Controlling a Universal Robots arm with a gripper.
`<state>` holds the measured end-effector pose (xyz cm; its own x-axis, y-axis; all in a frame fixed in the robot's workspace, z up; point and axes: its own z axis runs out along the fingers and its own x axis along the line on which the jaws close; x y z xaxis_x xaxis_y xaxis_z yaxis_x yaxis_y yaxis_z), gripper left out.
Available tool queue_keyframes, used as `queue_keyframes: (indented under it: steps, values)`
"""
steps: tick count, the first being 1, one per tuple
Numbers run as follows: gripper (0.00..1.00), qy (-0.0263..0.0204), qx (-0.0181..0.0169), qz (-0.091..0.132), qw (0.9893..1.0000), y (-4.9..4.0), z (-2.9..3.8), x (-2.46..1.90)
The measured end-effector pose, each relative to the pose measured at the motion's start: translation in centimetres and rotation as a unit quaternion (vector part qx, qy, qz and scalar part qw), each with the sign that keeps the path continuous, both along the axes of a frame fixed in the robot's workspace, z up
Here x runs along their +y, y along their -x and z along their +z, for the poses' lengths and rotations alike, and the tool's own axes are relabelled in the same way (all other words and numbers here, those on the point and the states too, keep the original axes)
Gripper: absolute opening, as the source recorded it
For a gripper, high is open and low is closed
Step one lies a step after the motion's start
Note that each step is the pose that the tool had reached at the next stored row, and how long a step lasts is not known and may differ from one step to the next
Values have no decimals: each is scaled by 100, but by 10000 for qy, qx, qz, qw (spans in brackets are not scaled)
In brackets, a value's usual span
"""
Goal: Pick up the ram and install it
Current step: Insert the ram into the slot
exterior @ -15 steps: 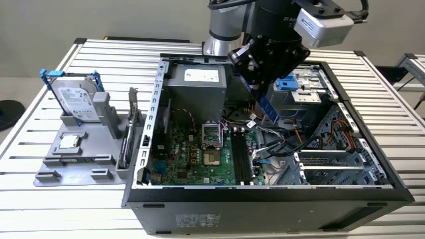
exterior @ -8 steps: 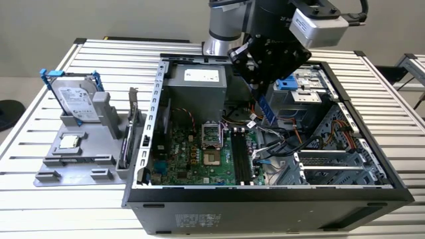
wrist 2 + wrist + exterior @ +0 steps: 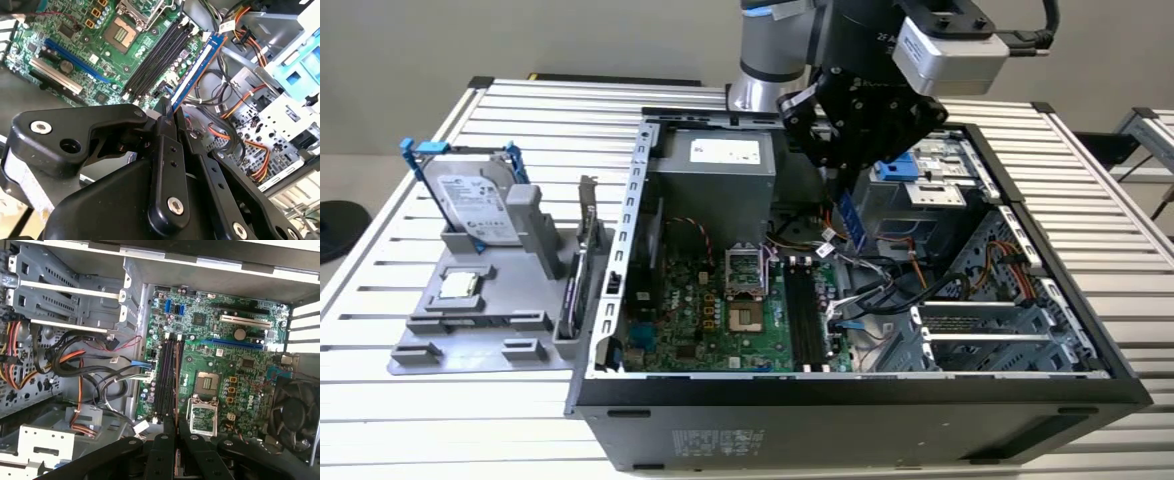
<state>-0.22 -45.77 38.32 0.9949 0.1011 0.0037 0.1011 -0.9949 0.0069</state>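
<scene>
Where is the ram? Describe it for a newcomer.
Find the open black computer case; the black gripper hangs over its green motherboard. The ram is the long, thin blue circuit-board stick clamped in its fingers, held clear of the black slots.

The gripper (image 3: 174, 432) hung right over the motherboard (image 3: 215, 355). Its tips sat beside the black memory slots (image 3: 167, 375), cables (image 3: 85, 365) bunched nearby.
</scene>
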Motion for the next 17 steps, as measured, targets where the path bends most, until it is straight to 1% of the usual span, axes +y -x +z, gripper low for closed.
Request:
queue_keyframes:
  steps: [6,17]
  values:
    - [0,0,1,-227,9997,0,-1,-1]
    - [0,0,1,-229,9997,0,-37,-1]
